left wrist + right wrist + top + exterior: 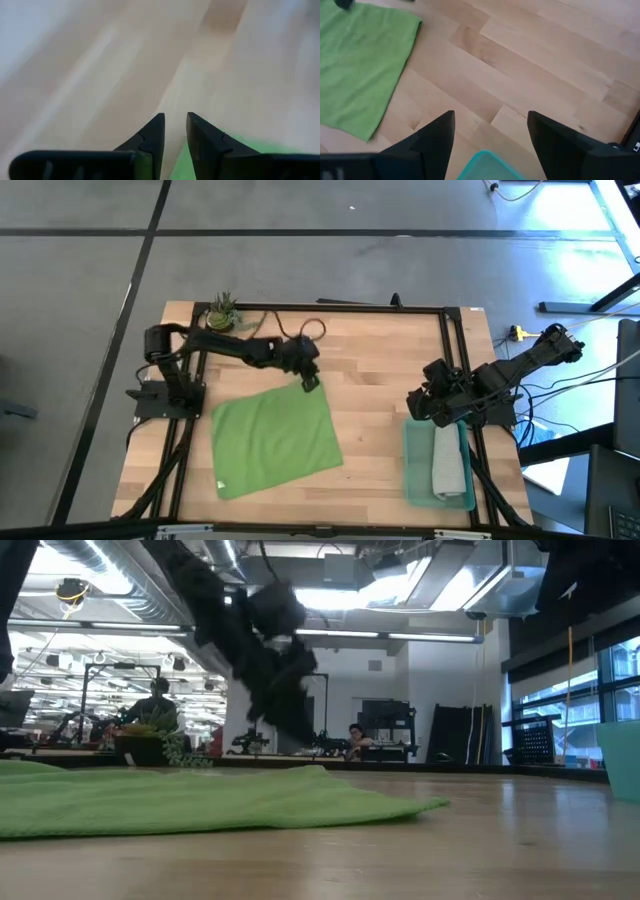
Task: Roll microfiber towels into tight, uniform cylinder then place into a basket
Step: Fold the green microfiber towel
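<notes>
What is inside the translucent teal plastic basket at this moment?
The shallow teal basket holds one rolled light grey microfiber towel, lying lengthwise along its right side. The right gripper hangs over the basket's far end, so anything directly beneath it is hidden.

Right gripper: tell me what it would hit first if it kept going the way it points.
Likely bare table. The right gripper is open and empty, aimed past the basket rim at wood; the green towel lies off to one side. Depth is uncertain.
</notes>
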